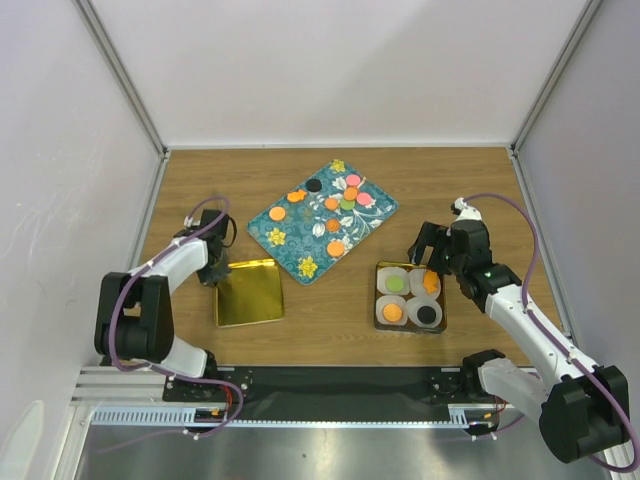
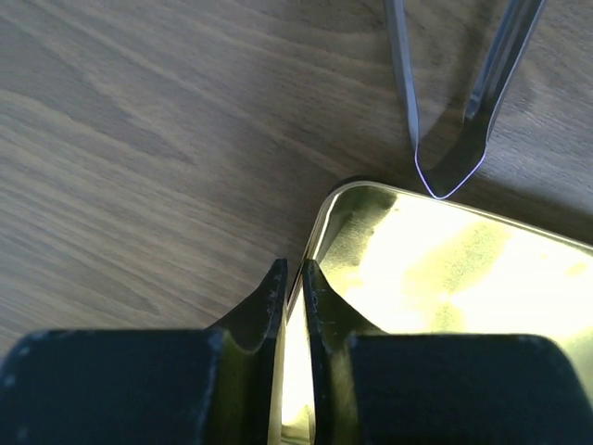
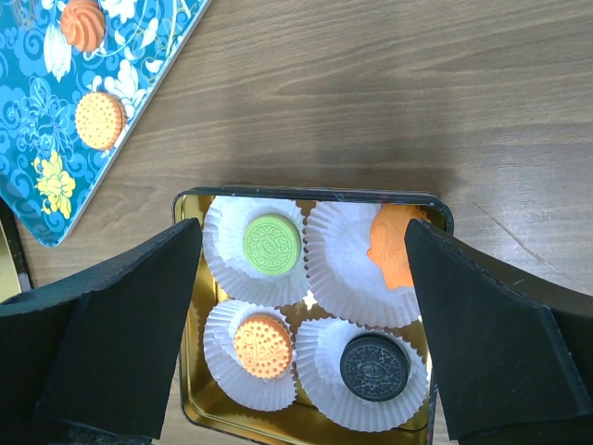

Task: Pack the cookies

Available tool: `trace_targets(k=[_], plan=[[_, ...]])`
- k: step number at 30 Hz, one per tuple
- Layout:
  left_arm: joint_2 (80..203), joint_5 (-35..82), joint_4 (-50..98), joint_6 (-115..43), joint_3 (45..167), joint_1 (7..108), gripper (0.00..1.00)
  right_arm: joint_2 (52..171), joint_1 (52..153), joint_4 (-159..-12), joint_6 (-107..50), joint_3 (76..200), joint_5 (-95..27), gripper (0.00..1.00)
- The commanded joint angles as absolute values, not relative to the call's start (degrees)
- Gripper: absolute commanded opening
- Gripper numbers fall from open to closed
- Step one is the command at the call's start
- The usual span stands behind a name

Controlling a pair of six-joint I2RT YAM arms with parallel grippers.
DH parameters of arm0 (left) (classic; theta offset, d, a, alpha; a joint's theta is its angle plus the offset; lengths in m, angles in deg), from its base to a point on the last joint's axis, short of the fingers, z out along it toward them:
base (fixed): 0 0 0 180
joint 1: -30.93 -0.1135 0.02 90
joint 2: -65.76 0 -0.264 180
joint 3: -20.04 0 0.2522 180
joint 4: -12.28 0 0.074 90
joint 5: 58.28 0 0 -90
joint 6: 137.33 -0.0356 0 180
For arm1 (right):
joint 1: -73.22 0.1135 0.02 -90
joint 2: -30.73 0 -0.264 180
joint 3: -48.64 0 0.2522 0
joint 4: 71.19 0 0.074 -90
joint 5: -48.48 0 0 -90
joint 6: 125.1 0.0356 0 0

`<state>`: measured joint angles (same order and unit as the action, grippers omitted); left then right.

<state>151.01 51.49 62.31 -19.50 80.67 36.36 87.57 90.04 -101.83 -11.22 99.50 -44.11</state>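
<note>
Several cookies, mostly orange [image 1: 336, 248] with one black [image 1: 314, 185], one green and some pink [image 1: 353, 180], lie on the teal floral tray [image 1: 290, 235]. A gold tin [image 1: 410, 268] holds four white paper cups with a green [image 3: 272, 244], a round orange [image 3: 262, 345], a black [image 3: 374, 366] and a flower-shaped orange cookie [image 3: 397, 243]. My right gripper [image 1: 432, 245] is open and empty above the tin, its fingers on either side [image 3: 301, 232]. My left gripper [image 1: 215, 270] is shut on the left rim of a flat gold lid [image 2: 445, 278], the rim between its fingers [image 2: 295, 278].
The tray's corner, with two orange cookies [image 3: 99, 120], shows at the upper left of the right wrist view. A shiny V-shaped metal piece [image 2: 454, 158] lies on the wood just beyond the lid's corner. White walls enclose the table on three sides.
</note>
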Motion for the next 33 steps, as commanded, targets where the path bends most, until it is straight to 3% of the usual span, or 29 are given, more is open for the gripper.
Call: trace_targets(k=[1, 13, 33], plan=[[150.6, 51.1, 63.0, -23.0, 83.3, 35.9, 0.00, 87.2, 90.4, -101.4, -11.8, 101.7, -44.9, 0.97], [140.2, 39.6, 64.7, -24.0, 82.6, 36.6, 0.00, 88.2, 91.6, -100.9, -12.3, 102.1, -44.9, 0.97], [127.2, 32.0, 68.6, -24.3, 86.3, 38.9, 0.00, 93.3, 106.4, -101.1, -9.3, 111.1, -42.8, 0.97]])
